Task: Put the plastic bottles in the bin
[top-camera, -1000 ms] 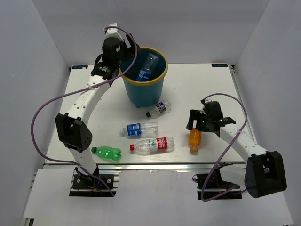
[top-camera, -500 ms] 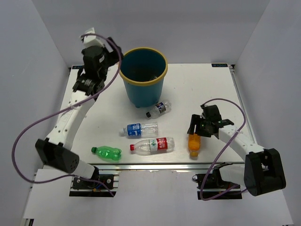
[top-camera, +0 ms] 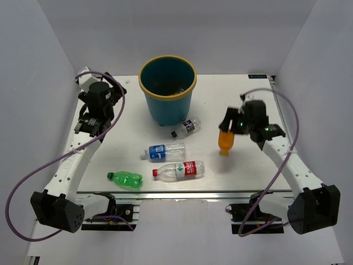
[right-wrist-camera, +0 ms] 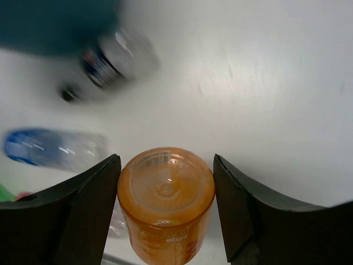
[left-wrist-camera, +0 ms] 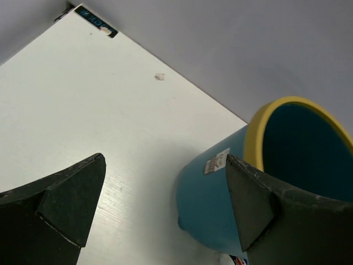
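While the right claw (top-camera: 226, 131) pinched the small orange plastic bottle (right-wrist-camera: 165, 193) between its two fingers, that bottle hung upside down over the right half of the white table (top-camera: 248, 94). It looked to be lifted clear, with a shadow on the table beneath it, and it was well apart from the round dark teal plastic bin with the yellow rim (top-camera: 167, 95). So that one was in hand but not yet delivered!

Over on the other side, the left claw (left-wrist-camera: 160, 204) was spread wide and carried nothing, hovering left of the bin with the bin's wall showing between its fingers.

Down inside the bin, something pale showed low at the near right side. Bottles, by my guess, though how many I could not tell.

And the work left? Four bottles lay on their sides on the table:
- the short clear bottle with a blue label (top-camera: 186, 127), just beside the bin's foot
- the longer clear bottle with a blue label (top-camera: 164, 150), nearer the arms
- the clear bottle with the red label and cap (top-camera: 179, 170), just beside that one
- the green plastic bottle (top-camera: 125, 178), off to the left

By my reckoning the job was partway through, with five to go counting the orange one.
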Tool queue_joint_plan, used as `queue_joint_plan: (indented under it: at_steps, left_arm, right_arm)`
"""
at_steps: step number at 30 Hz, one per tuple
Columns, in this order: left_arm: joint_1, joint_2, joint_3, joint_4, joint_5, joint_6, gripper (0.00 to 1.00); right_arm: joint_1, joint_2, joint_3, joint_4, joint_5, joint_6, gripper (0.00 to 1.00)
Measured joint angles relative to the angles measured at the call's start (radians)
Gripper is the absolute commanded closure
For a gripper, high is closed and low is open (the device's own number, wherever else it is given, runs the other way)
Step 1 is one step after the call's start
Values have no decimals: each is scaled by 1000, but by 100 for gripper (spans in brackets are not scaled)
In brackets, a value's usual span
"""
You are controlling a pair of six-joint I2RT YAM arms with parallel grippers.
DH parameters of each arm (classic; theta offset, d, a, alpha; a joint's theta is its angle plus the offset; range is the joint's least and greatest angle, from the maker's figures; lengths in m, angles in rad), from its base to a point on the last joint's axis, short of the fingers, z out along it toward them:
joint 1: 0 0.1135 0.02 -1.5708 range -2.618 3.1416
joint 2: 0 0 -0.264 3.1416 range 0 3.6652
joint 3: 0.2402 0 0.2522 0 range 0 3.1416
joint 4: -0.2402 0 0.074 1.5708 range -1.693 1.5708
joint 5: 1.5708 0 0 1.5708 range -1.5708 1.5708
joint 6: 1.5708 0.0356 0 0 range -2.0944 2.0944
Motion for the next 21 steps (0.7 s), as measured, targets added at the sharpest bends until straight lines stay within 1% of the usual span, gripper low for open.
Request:
queue_joint_plan:
  at_steps: [3, 6, 10, 14, 15, 16, 17, 19, 21]
  left_arm:
    - [14, -7, -31, -26, -21, -35, 2]
    - [22, -6, -58, -59, -45, -79, 2]
    - [23, -8, -85, -136, -69, -160, 2]
    - [23, -45, -143, -252, -74, -258, 2]
    - [23, -63, -154, -294, -72, -280, 2]
    - [23, -81, -163, -333, -69, -298, 2]
    - [23, -102, -169, -379, -65, -317, 2]
    - [23, -151, -182, -464, -41, -350, 2]
    - [24, -195, -194, -546, -5, -375, 2]
  right_arm:
    - [14, 21, 242, 62, -27, -34, 82]
    - [70, 113, 504, 125, -35, -82, 82]
    - [182, 353, 878, 234, -49, -148, 80]
    - [257, 646, 1210, 301, -53, -199, 72]
    - [269, 720, 1275, 307, -53, -209, 67]
    - [280, 787, 1336, 307, -55, -217, 43]
    - [286, 842, 1376, 308, -57, -219, 29]
    - [295, 918, 1400, 305, -63, -220, 11]
    - [300, 959, 1386, 288, -68, -225, 11]
